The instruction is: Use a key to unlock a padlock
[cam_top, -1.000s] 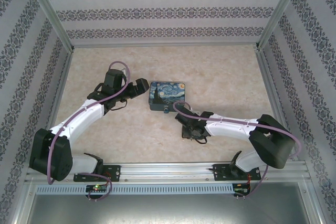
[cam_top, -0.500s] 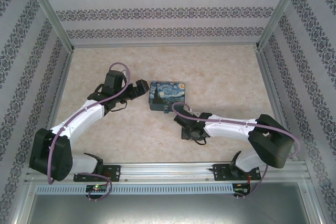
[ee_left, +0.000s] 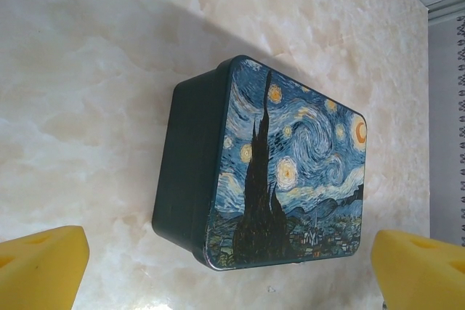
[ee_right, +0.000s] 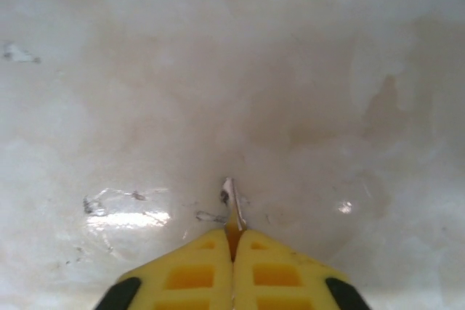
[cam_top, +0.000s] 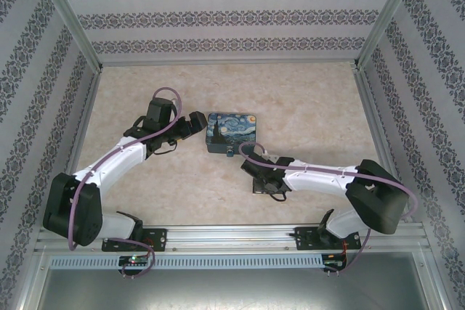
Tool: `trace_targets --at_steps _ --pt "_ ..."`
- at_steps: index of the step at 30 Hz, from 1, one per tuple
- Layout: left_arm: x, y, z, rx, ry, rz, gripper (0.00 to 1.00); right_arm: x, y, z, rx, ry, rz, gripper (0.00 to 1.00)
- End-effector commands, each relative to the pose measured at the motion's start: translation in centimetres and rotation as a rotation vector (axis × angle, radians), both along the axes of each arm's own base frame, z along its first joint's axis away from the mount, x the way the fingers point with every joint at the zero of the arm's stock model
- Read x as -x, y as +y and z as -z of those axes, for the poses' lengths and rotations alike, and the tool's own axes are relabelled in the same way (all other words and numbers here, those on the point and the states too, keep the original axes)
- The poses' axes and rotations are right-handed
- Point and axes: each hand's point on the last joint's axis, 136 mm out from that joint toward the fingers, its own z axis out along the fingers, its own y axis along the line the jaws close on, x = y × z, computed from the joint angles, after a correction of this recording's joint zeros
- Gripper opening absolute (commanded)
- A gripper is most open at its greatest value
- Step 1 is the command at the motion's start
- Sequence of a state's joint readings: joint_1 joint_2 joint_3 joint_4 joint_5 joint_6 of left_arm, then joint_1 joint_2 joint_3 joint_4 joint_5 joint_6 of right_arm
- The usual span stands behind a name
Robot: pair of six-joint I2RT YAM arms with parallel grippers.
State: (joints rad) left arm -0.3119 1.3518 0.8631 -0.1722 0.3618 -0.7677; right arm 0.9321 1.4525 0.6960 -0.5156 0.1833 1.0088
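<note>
The key was pinched by the closed right tool. The left tool was spread wide, empty. Slow, straight lifting was advised.

The scene is evenly and brightly lit; glare patches are seen on the desk, rendered slightly blurred.

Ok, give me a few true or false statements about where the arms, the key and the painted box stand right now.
1. The right gripper has its jaws shut on the thin silvery metal key. True.
2. The left gripper has its jaws shut on the Starry Night-printed box. False: they stand wide open, not gripping it.
3. The tiny blue padlock sits at the box's near side. True.
4. The box's lid is raised. False: it is closed.
</note>
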Motion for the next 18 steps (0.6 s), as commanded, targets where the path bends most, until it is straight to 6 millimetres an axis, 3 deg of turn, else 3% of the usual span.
trace_targets --at_steps 1,18 --pt "-0.3 0.0 -0.1 0.016 0.006 -0.002 1.00 1.3 -0.9 2.2 0.028 0.055 -0.010 0.00" --pt "-1.0 -0.6 -0.2 0.042 0.002 0.001 1.00 -2.6 0.6 -3.9 -0.274 -0.090 -0.086 0.00"
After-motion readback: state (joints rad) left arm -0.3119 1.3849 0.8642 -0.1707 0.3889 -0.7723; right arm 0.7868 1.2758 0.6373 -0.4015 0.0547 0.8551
